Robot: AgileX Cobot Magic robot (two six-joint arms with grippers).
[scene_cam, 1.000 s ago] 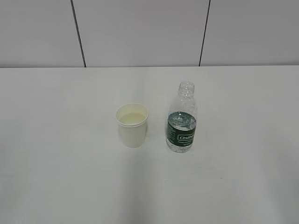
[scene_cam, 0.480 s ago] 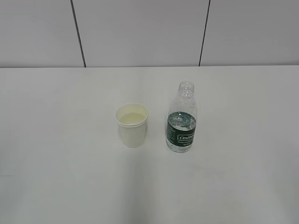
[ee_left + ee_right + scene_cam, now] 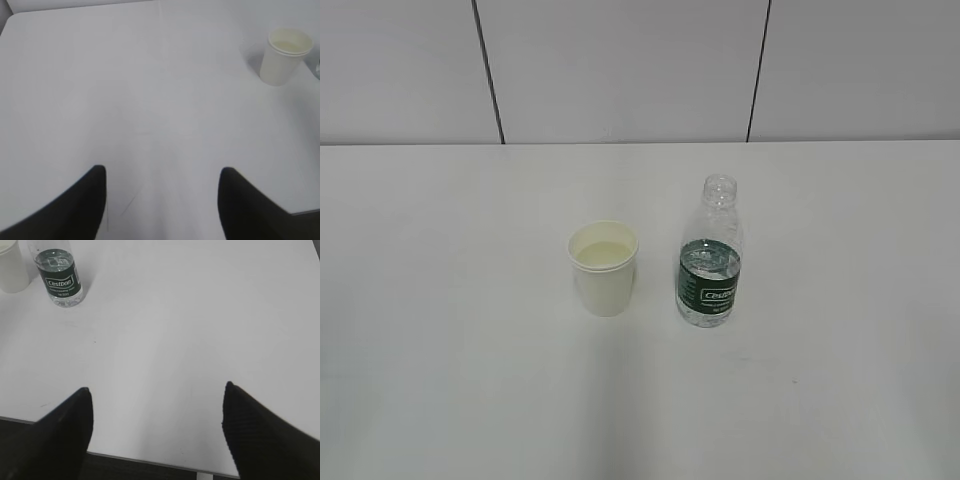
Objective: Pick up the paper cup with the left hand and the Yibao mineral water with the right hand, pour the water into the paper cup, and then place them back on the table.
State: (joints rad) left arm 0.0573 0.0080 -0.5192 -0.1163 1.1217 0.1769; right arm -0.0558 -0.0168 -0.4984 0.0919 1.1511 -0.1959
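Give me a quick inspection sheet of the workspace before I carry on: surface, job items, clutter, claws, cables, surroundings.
Surface: white table, bare apart from the two job items.
Paper cup: upright, left of the bottle, apart from it; pale liquid seems to sit inside.
Water bottle: upright, capless, green label, roughly half full of water.
Clutter: nothing seen.
Left claw: open, empty, well back from the cup.
Right claw: open, empty, well back from the bottle.
Cables: nothing seen.
Surroundings: plain grey panelled wall behind the table.

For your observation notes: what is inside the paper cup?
The cup holds a pale liquid below its rim. Its depth and the cup's bottom cannot be seen.
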